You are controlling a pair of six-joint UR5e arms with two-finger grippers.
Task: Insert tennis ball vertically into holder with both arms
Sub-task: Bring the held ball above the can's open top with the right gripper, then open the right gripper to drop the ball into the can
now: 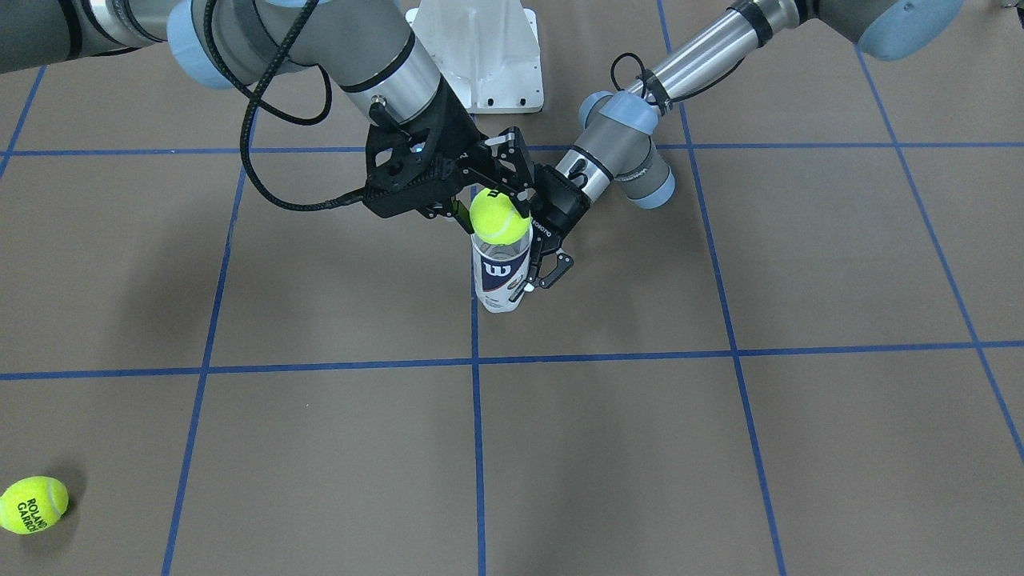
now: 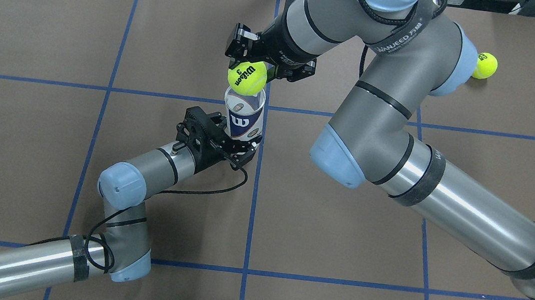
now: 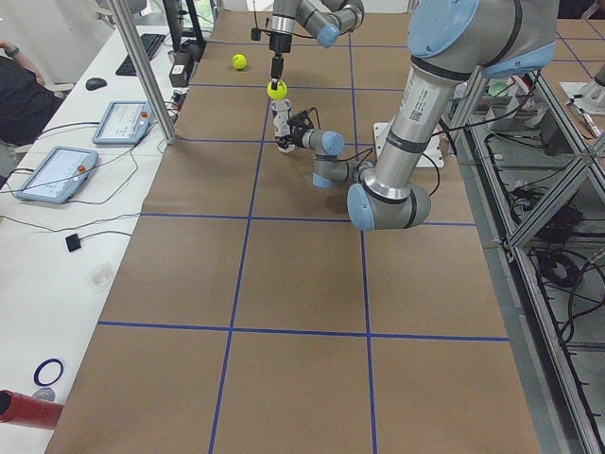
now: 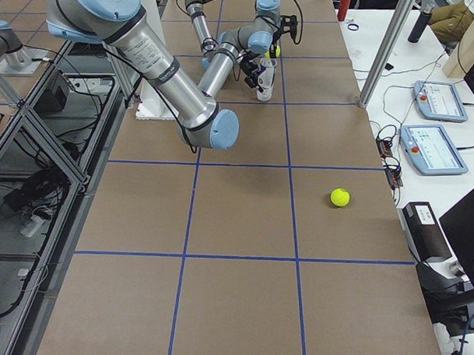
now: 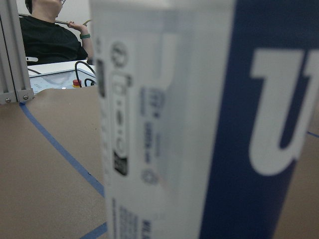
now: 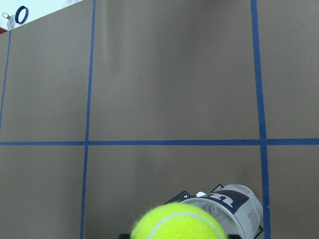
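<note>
The holder [image 2: 243,119], a clear can with a white and navy "W" label, stands upright near the table's middle. My left gripper [image 2: 238,140] is shut on its lower part from the side; the can fills the left wrist view [image 5: 199,124]. My right gripper [image 2: 255,65] points down and is shut on a yellow tennis ball [image 2: 247,77]. It holds the ball right over the can's open mouth [image 1: 500,218]. I cannot tell if the ball touches the rim. The right wrist view shows the ball [image 6: 179,224] beside the can's rim [image 6: 234,204].
A second tennis ball [image 1: 32,504] lies loose far off on the robot's right side [image 4: 340,196]. The white pedestal base [image 1: 480,52] stands at the robot's edge of the table. Blue tape lines cross the brown table. Operators' desks lie past the far edge.
</note>
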